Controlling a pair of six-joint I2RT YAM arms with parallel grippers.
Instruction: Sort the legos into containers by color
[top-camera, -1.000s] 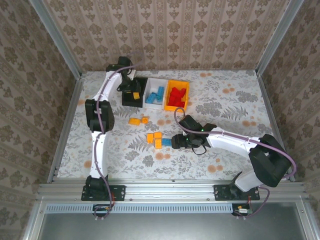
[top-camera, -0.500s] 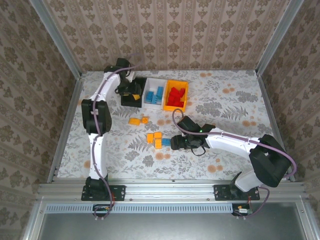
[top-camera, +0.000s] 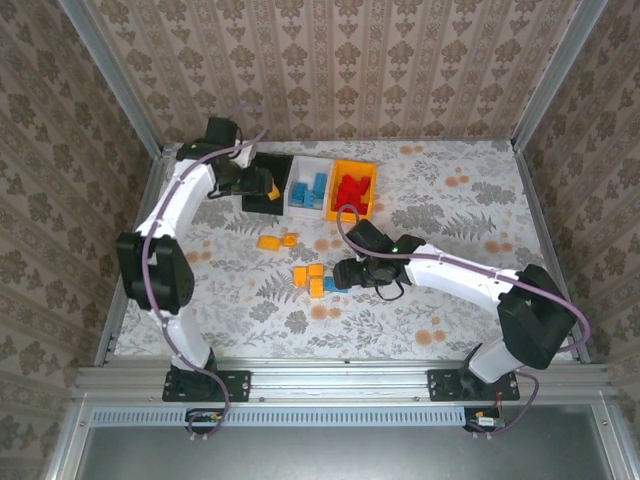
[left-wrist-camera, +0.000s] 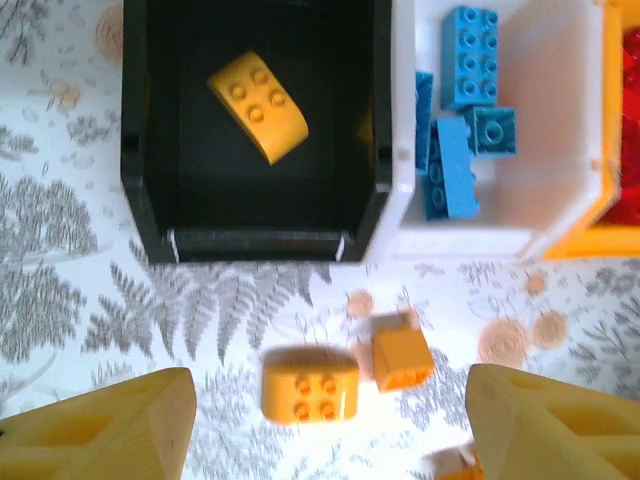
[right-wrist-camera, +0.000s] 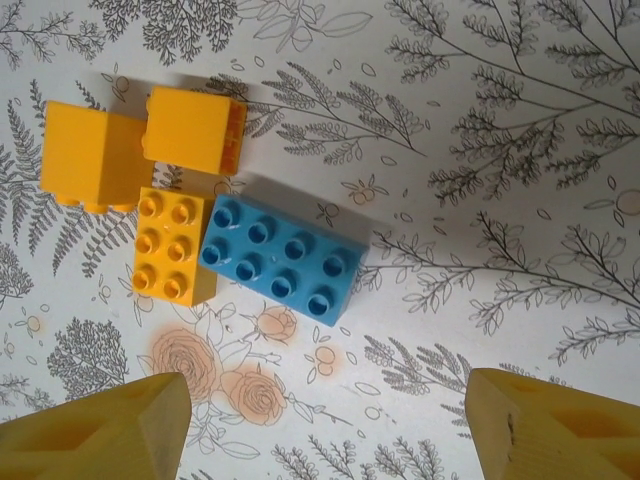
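Three containers stand in a row at the back: a black bin (top-camera: 262, 205) (left-wrist-camera: 140, 130) with one yellow brick (left-wrist-camera: 257, 105) lying in it, a white bin (top-camera: 298, 205) (left-wrist-camera: 560, 150) with blue bricks (left-wrist-camera: 470, 65), and an orange bin (top-camera: 352, 212) with red bricks (top-camera: 352, 188). My left gripper (top-camera: 266, 187) (left-wrist-camera: 325, 430) hovers open above the black bin's near edge, holding nothing. Below it two yellow bricks (left-wrist-camera: 310, 385) lie on the table. My right gripper (top-camera: 345, 275) (right-wrist-camera: 325, 430) is open just beside a blue brick (right-wrist-camera: 282, 260) (top-camera: 331, 285), which touches one of three yellow bricks (right-wrist-camera: 175, 245).
The floral tablecloth (top-camera: 440, 200) covers the table inside a metal frame (top-camera: 130, 250). The two loose yellow bricks (top-camera: 278, 241) lie between the bins and the cluster (top-camera: 309, 278). The right arm's link (top-camera: 460, 275) stretches across the table's right half.
My left gripper has opened over the black bin, where a yellow brick now lies, and its arm has swung out to the left. My right gripper has shifted left, closer to the blue brick.
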